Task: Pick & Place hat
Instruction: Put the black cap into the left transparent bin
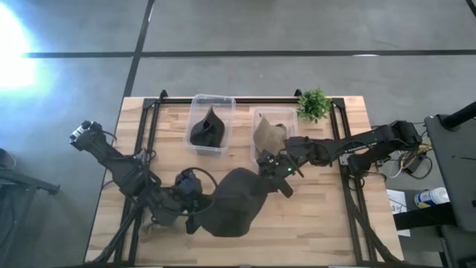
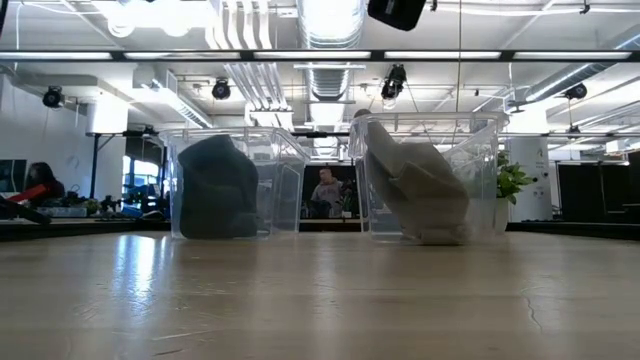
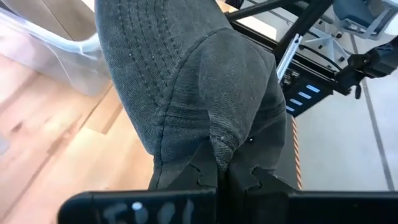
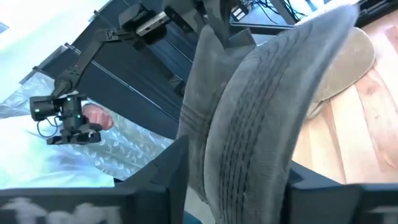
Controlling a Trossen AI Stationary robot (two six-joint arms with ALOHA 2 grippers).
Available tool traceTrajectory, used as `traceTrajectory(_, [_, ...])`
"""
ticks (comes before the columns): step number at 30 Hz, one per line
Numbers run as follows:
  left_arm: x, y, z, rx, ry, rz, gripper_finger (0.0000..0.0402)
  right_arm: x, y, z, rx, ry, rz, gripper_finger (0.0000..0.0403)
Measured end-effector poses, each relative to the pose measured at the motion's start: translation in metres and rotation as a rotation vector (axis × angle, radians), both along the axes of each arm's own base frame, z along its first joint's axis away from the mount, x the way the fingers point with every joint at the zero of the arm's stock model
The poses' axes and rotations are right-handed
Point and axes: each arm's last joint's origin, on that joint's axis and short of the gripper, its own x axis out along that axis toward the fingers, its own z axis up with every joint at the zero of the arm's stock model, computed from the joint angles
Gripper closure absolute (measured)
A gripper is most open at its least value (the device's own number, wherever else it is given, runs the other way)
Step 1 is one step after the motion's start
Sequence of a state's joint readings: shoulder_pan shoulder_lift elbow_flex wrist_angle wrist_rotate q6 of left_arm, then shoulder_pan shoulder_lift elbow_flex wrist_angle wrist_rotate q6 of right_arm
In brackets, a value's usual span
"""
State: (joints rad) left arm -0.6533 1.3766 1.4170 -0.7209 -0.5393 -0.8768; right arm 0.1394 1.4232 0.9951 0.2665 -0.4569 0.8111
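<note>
A dark grey hat (image 1: pixel 234 202) is spread between my two grippers over the middle of the table, toward its near edge. My left gripper (image 1: pixel 195 212) is shut on its left side and my right gripper (image 1: pixel 277 179), still partly open, is closing on its far right side. The low view shows neither the hat nor the fingers. A second dark hat (image 1: pixel 208 130) sits in the left clear bin (image 1: pixel 213 97). A tan hat (image 1: pixel 269 136) leans in the right clear bin (image 1: pixel 256 113). My left gripper pinches a puckered fold of the hat's crown cloth (image 3: pixel 222 146) between its two fingers, coming from the table's left side. The cloth rises away from the fingers in several gathered layers. My right gripper has the stitched brim (image 4: pixel 249 168) between its two fingers (image 4: pixel 171 171), coming from the table's right and far side. The brim stands on edge in the hold and curves away from the fingers.
Both bins (image 2: pixel 225 185) (image 2: pixel 425 180) stand along the table's far side, with a small green plant (image 1: pixel 314 104) at the far right corner. A black frame rail (image 1: pixel 245 99) runs along the far edge. Bare wood lies near the front edge (image 1: pixel 312 238).
</note>
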Motion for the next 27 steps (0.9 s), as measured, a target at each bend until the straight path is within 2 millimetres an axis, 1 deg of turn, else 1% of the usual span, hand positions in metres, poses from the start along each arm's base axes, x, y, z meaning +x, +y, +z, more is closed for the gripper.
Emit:
traceTrajectory(3, [0.001,0.002,0.000,0.036,-0.007,0.018,0.0401,0.002,0.000,-0.003,-0.010,0.006,-0.007,0.0297])
traceTrajectory(6, [-0.001,0.006,-0.002,0.106,-0.011,0.089,0.0393,0.004,-0.003,-0.003,-0.048,-0.018,-0.022,0.0334])
traceTrajectory(9, [-0.004,0.011,-0.004,0.183,-0.003,0.157,0.0374,0.006,-0.007,0.001,-0.100,-0.059,-0.075,0.0379])
traceTrajectory(10, [-0.005,0.012,-0.005,0.204,0.003,0.171,0.0364,0.007,-0.009,0.003,-0.111,-0.066,-0.095,0.0384])
traceTrajectory(13, [-0.009,0.017,-0.006,0.266,0.012,0.227,0.0329,0.009,-0.017,0.009,-0.132,-0.084,-0.164,0.0388])
traceTrajectory(17, [-0.021,0.028,-0.001,0.345,0.027,0.276,0.0269,0.013,-0.031,0.019,-0.182,-0.102,-0.310,0.0389])
traceTrajectory(19, [-0.028,0.034,0.005,0.390,0.025,0.307,0.0239,0.015,-0.039,0.024,-0.209,-0.117,-0.395,0.0389])
traceTrajectory(22, [-0.044,0.047,0.018,0.439,0.009,0.374,0.0200,0.017,-0.052,0.037,-0.241,-0.149,-0.545,0.0389])
traceTrajectory(24, [-0.054,0.055,0.028,0.444,-0.016,0.418,0.0181,0.018,-0.060,0.043,-0.269,-0.159,-0.649,0.0389])
traceTrajectory(27, [-0.066,0.065,0.038,0.423,-0.036,0.433,0.0165,0.028,-0.073,0.049,-0.302,-0.144,-0.760,0.0389])
